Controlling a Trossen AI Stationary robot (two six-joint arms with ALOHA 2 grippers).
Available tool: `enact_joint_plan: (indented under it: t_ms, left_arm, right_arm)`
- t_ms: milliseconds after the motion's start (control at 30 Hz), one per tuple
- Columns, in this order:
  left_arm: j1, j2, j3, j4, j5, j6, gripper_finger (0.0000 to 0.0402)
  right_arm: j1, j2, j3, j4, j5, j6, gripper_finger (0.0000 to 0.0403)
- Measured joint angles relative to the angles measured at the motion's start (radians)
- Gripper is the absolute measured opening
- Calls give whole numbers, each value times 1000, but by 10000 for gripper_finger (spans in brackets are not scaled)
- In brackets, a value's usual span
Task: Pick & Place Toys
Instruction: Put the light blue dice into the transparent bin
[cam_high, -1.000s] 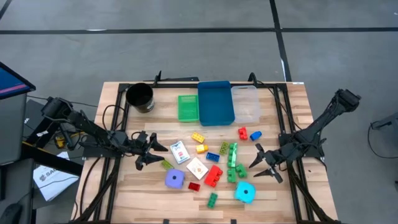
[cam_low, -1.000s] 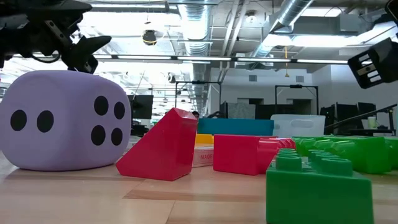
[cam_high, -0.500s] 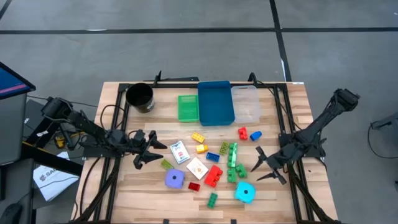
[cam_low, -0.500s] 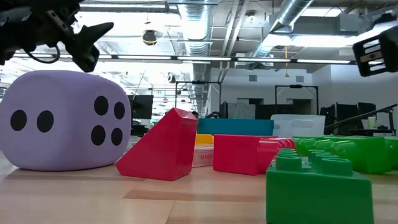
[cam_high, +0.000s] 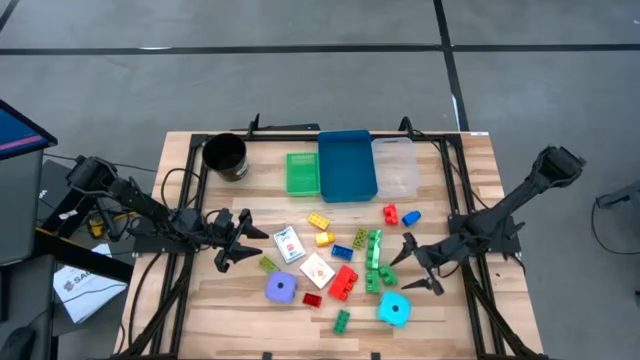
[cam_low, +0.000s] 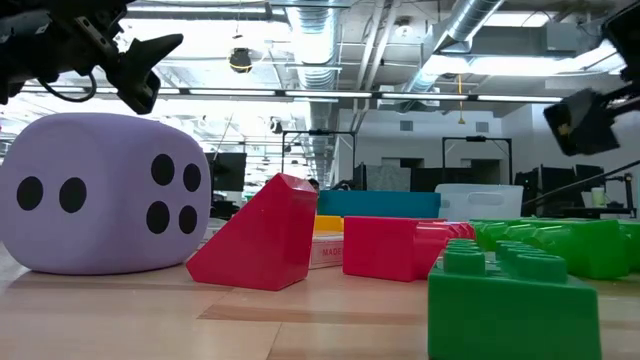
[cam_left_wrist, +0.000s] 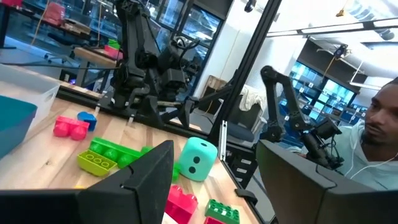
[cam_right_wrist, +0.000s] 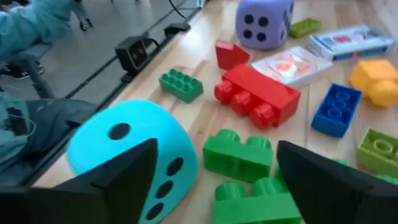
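Toys lie scattered over the middle of the wooden table: a purple die (cam_high: 281, 288), a cyan die (cam_high: 393, 309), red bricks (cam_high: 343, 282), green bricks (cam_high: 374, 262), yellow and blue bricks, and two white card packs (cam_high: 288, 244). My right gripper (cam_high: 405, 266) hangs open just right of the green bricks and a little beyond the cyan die (cam_right_wrist: 127, 160), touching nothing. My left gripper (cam_high: 247, 242) hovers open left of the card packs, above and beyond the purple die (cam_low: 100, 190), with nothing between its fingers.
A black cup (cam_high: 226, 156) stands at the far left. A green tray (cam_high: 302, 173), a blue tray (cam_high: 347, 165) and a clear tray (cam_high: 396, 165) line the far edge. A red wedge brick (cam_low: 260, 235) sits near the front. People sit beyond the table's edges.
My right gripper has sunk and moved toward the table's left, closer to the green bricks and the cyan die, and its fingers have spread wider. My left gripper has tipped up slightly in place. No toy has moved.
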Motion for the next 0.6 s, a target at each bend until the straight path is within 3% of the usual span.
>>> enact_joint_plan:
  t_ms: [167,367,600]
  left_arm:
    - [0,0,0,0,0,26,223]
    - [0,0,0,0,0,27,223]
    - [0,0,0,0,0,26,223]
  right_arm:
    - [-2,124,0,81,-28,37,395]
    - [29,199,0,125,-107,73,386]
    - [66,174,0,119,-157,77,398]
